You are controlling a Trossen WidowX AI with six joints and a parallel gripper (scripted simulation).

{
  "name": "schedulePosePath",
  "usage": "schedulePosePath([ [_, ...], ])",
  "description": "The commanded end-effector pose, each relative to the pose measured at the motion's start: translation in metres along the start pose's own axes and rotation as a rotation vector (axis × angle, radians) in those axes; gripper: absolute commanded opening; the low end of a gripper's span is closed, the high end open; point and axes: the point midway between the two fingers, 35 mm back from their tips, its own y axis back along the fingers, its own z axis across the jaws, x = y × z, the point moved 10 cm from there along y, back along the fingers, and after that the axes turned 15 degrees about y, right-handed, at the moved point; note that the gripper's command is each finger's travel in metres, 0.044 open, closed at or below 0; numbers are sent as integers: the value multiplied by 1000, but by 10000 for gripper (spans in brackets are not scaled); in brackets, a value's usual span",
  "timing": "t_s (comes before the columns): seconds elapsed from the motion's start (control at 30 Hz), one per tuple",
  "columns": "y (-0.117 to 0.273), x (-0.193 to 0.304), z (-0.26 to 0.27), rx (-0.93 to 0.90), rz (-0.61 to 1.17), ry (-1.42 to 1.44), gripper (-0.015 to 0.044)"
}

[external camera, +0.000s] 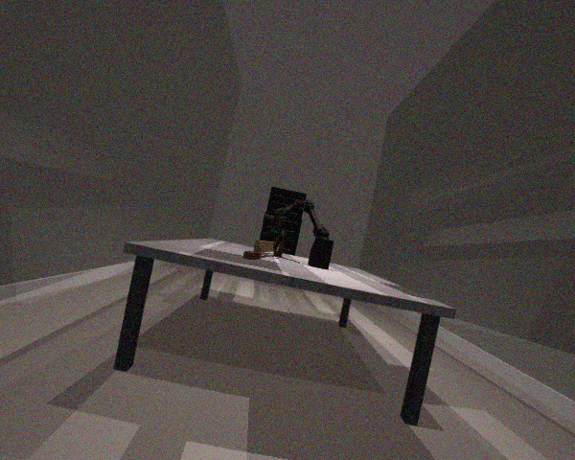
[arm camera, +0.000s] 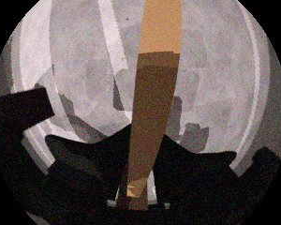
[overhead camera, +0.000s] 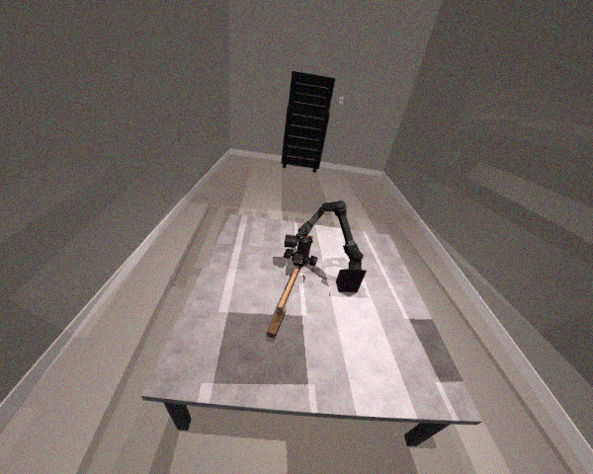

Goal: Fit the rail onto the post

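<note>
The long wooden rail (overhead camera: 289, 288) (external camera: 264, 245) (arm camera: 155, 94) runs from my gripper toward the low footboard block (overhead camera: 274, 325) (external camera: 251, 255). Its far end is at the bracket on that block; how deep it sits is too small to tell. My gripper (overhead camera: 297, 262) (arm camera: 142, 127) is shut on the rail near its near end. In the wrist view the rail runs down between the dark fingers. The post, the pegs and the holes are hidden by the gripper or too small to make out. I cannot tell whether the rail end touches the post or sits level.
The arm's dark base (overhead camera: 350, 280) (external camera: 321, 253) stands on the table (overhead camera: 388, 356) (external camera: 356, 290) to the right of the rail, with the arm arching over to the gripper. A tall black slatted unit (overhead camera: 308, 119) stands against the back wall, beyond the table.
</note>
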Motion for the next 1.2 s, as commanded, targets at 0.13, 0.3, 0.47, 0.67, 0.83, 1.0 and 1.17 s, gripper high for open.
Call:
schedulePosePath([
  [0.13, 1, 3, 1, 2, 1, 2, 0],
  [0.3, 2, 5, 2, 2, 1, 2, 0],
  [0.47, 2, 6, 2, 2, 2, 2, 0],
  [0.67, 2, 8, 2, 2, 2, 2, 0],
  [0.83, 2, 9, 3, 2, 2, 2, 0],
  [1.0, 1, 11, 3, 2, 2, 3, 0],
  [1.17, 1, 12, 4, 2, 2, 3, 0],
])
